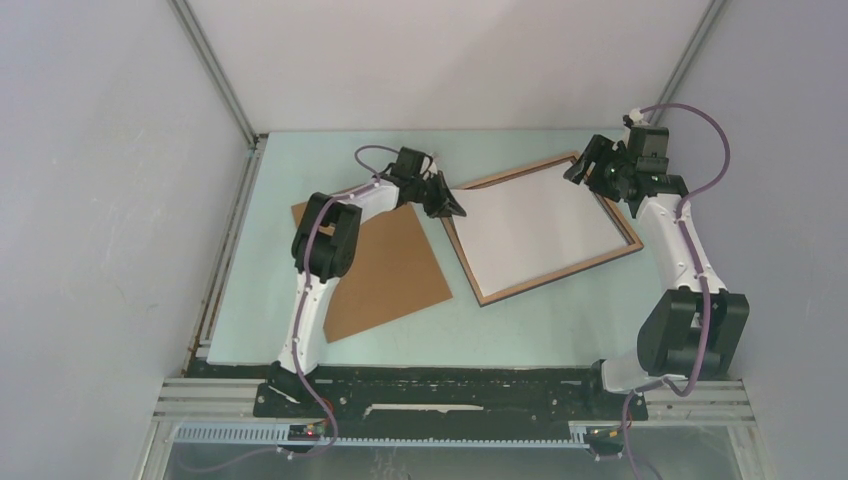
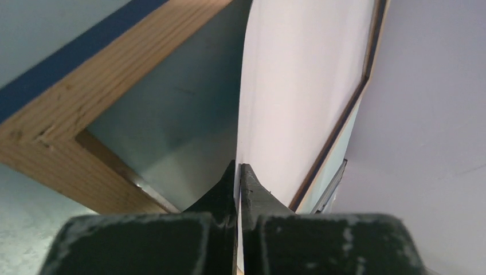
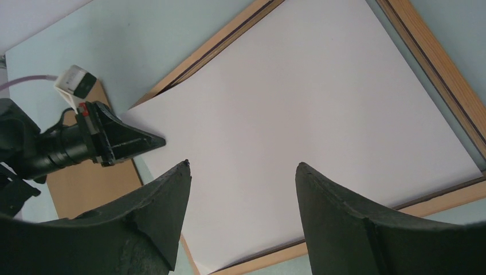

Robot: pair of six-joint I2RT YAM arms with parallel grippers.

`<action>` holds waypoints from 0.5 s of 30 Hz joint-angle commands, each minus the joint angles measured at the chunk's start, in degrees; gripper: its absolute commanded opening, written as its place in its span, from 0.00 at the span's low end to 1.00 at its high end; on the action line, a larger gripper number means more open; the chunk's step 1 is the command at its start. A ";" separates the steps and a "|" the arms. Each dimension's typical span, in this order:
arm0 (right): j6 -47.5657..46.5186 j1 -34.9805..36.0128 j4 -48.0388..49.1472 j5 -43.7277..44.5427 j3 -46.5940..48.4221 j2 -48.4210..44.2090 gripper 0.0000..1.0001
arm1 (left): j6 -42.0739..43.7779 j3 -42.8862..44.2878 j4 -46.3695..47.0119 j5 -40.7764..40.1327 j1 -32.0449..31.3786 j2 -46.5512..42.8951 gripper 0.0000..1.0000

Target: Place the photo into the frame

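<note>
Step in hand: seating photo point(image 1: 540, 225) in frame point(image 1: 556, 276), mid-table, right of brown backing board point(image 1: 385, 270). Photo lay white side up, left corner not yet seated. L gripper point(image 1: 452, 206) was pinched tight on that corner. R gripper point(image 1: 583, 166) hovered wide open, empty, over frame's far edge. Next, prob.: nudge corner inside rim, lower flat, release.

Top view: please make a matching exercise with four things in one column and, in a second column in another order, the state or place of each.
1 left hand
2 right hand
3 photo
4 brown board

a flat on the table, left of the frame
b open, holding nothing
c white side up, over the frame
d shut on the photo's edge

Pairs: 1-d, 2-b, 3-c, 4-a
</note>
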 commanded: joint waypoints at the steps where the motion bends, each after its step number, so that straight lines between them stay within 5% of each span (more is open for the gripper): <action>1: -0.60 -0.67 1.87 -1.23 -0.36 0.43 0.75 | -6.32 -6.07 9.70 -4.71 -0.05 -6.86 0.00; 15: -0.53 -0.94 1.97 -2.06 -0.39 1.11 0.74 | -8.48 -0.82 10.64 -3.04 -1.24 -2.53 0.00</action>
